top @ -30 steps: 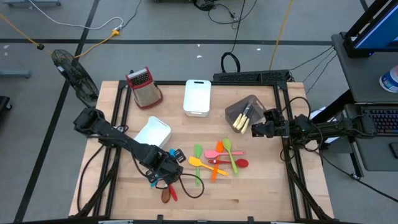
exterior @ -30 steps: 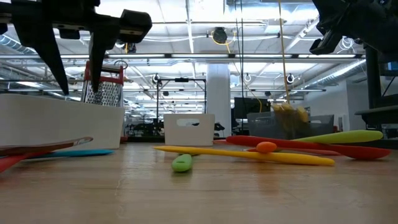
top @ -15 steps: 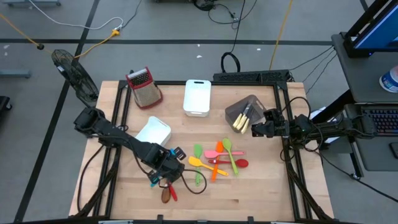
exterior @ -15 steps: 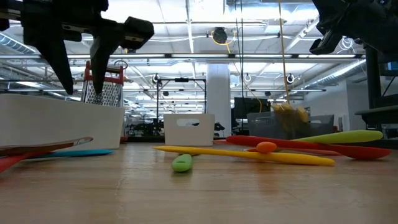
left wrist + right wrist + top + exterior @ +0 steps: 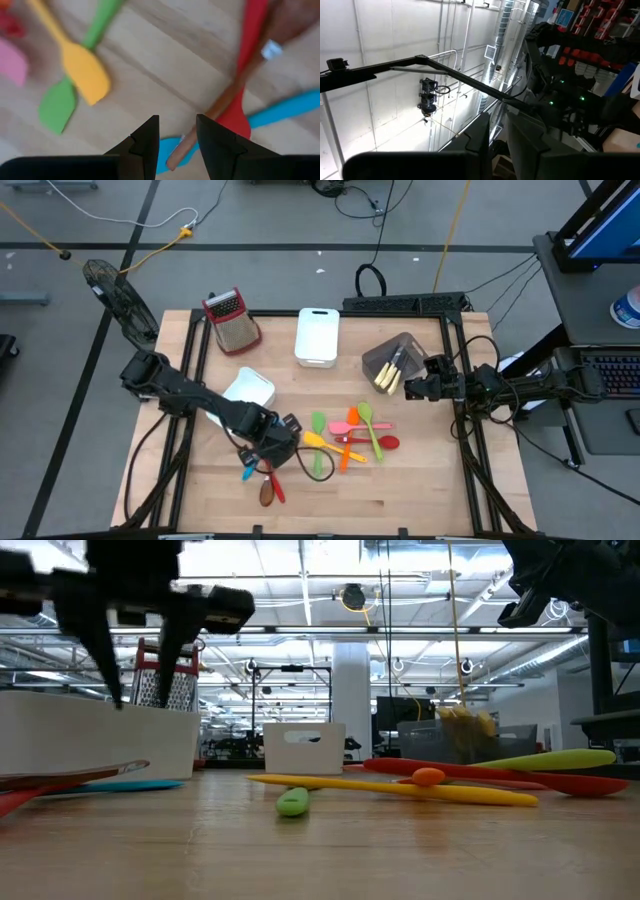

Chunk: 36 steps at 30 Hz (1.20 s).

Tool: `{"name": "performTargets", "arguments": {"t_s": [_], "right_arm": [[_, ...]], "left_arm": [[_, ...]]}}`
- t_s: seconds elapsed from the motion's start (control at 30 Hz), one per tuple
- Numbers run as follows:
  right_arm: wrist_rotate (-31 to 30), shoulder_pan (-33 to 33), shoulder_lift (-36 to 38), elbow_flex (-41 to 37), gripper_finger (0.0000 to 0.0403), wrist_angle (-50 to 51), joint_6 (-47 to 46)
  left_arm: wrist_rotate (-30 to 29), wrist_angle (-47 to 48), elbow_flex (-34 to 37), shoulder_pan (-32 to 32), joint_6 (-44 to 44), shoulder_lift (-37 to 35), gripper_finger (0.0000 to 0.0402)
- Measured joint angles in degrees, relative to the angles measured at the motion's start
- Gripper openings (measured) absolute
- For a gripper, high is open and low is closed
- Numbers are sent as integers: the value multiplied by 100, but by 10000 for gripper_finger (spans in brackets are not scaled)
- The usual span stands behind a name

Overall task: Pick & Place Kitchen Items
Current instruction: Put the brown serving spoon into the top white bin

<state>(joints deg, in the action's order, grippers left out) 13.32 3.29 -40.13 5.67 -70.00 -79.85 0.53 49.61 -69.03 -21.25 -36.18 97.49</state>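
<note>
At lower left of the high view, the left gripper [image 5: 271, 448], jaws apart and empty, hovers above the brown spoon [image 5: 230, 97], whose long axis crosses the jaw gap obliquely.

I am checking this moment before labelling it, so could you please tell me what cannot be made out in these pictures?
- High view: the left gripper covers part of the blue, red and brown utensils beneath it.
- Left wrist view: the blue plastic utensil is blurred and partly behind the dark fingers.
- High view: the cream utensils in the tilted grey bin are too small to identify.
- Right wrist view: the right gripper faces the ceiling; no table shows.
</note>
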Motion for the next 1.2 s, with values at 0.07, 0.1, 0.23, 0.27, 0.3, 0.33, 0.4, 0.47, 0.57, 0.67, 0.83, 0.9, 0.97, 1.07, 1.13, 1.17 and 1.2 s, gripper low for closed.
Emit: {"name": "performTargets", "arguments": {"t_s": [0.07,0.1,0.23,0.27,0.3,0.33,0.4,0.47,0.57,0.67,0.83,0.9,0.97,1.07,1.13,1.17,1.2], "right_arm": [[0,0,0,0,59,-1,0],[0,0,-1,0,59,0,0],[0,0,1,0,59,-2,0],[0,0,-1,0,59,0,-4],[0,0,-1,0,59,0,-30],[0,0,1,0,59,0,-34],[0,0,-1,0,59,0,-38],[0,0,-1,0,59,0,-39],[0,0,0,0,59,1,-39],[0,0,-1,0,59,0,-39],[-1,0,-1,0,59,2,-39],[-29,0,-1,0,59,2,-39],[-142,0,-1,0,59,2,-40],[-152,2,-1,0,59,2,-39],[-153,2,-1,0,59,2,-39],[-152,2,-1,0,59,2,-39],[-153,2,-1,0,59,2,-39]], "left_arm": [[-25,3,165,-32,-364,0,134],[-76,3,262,-43,-550,0,134],[-431,17,554,-38,-1086,0,134],[-465,4,605,-15,-1137,0,134],[-464,-4,654,6,-1157,0,134],[-440,-3,696,29,-1157,0,134],[-319,-8,749,81,-1166,0,134],[-307,-31,758,110,-1170,0,134],[-336,-75,758,144,-1198,0,134],[-340,-154,758,148,-1371,0,134],[-199,-519,758,148,-1770,0,134],[16,-636,758,148,-1856,0,134],[189,-657,758,148,-1914,0,134],[223,-641,758,146,-1922,0,134],[134,-641,758,148,-1914,0,134],[112,-639,758,148,-1916,0,134],[110,-637,758,148,-1921,0,134]]}}
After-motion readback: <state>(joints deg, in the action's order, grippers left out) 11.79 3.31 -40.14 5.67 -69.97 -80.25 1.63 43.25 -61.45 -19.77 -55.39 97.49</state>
